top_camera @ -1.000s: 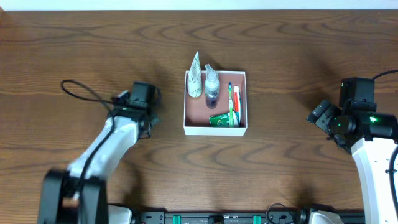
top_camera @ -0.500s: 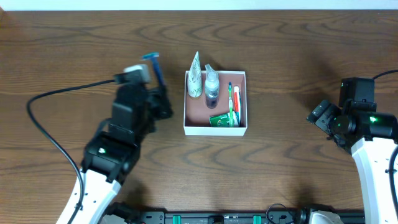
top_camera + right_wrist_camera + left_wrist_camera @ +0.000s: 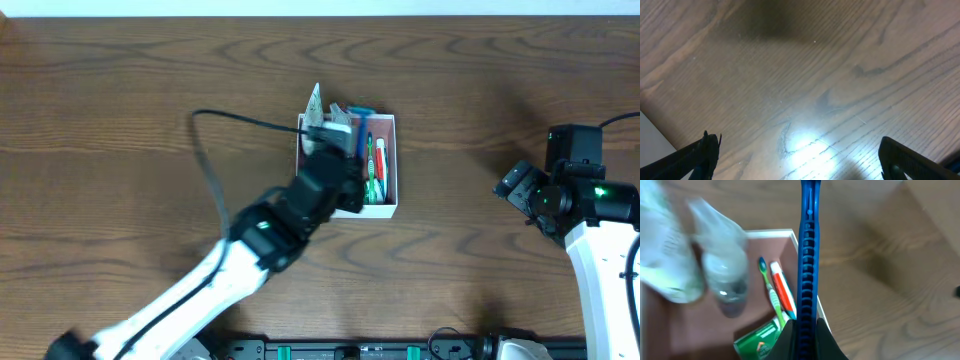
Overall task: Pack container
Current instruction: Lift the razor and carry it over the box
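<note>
Container (image 3: pixel 396 160) at desk (image 3: pixel 120 100) centre, holds bottles (image 3: pixel 727 280), toothbrush (image 3: pixel 771 295), red tube (image 3: pixel 782 290), green packet (image 3: pixel 757 340). Left fingers (image 3: pixel 829 347) clamped on blue razor (image 3: pixel 807 255) above container; razor not yet placed. Right fingers (image 3: pixel 705 150) wide open, empty.

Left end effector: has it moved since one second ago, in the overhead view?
Yes. The left end effector, shut on the razor, went right: from the table left of the container to above it.
</note>
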